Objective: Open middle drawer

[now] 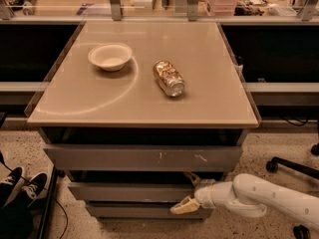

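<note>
Three grey fronts below beige worktop (pixel 99 101). Between taller scratched grey front (pixel 144 158) and narrowest grey bottom front (pixel 124 212): plain grey flat middle drawer (pixel 124 191). At its lower right edge: tan-tipped hand (pixel 185 206) on white arm (pixel 269 199); mostly open.

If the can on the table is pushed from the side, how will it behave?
The can lies on its side, so it would probably roll, not slide. It looks dented, so it is perhaps empty and light, and may roll unevenly. The claw is low down, near the middle drawer.
</note>
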`<state>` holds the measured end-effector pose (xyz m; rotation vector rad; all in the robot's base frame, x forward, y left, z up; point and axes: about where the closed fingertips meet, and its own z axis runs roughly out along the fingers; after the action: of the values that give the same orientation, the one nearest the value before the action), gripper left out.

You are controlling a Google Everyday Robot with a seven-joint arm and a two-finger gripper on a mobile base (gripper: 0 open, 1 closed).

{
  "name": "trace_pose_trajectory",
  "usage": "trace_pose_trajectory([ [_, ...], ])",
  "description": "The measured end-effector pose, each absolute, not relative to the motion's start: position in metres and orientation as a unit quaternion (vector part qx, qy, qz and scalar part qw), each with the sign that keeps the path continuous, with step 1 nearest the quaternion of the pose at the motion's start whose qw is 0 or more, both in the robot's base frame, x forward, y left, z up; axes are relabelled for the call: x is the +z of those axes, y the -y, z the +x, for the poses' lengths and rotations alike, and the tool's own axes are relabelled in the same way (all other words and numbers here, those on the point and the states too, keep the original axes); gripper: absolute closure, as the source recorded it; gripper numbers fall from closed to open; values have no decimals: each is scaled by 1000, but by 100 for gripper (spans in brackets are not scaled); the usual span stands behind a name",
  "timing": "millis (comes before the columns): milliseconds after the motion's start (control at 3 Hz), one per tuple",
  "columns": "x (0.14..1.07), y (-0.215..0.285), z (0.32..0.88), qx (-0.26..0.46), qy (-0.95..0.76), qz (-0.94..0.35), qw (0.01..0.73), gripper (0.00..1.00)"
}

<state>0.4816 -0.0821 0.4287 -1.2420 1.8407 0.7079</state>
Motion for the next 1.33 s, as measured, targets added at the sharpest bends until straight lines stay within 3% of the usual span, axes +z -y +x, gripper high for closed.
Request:
trace_pose_trajectory([
  [1000,429,82,482,279,-726,-490,394,87],
  [1333,429,82,482,279,-726,-490,394,100],
])
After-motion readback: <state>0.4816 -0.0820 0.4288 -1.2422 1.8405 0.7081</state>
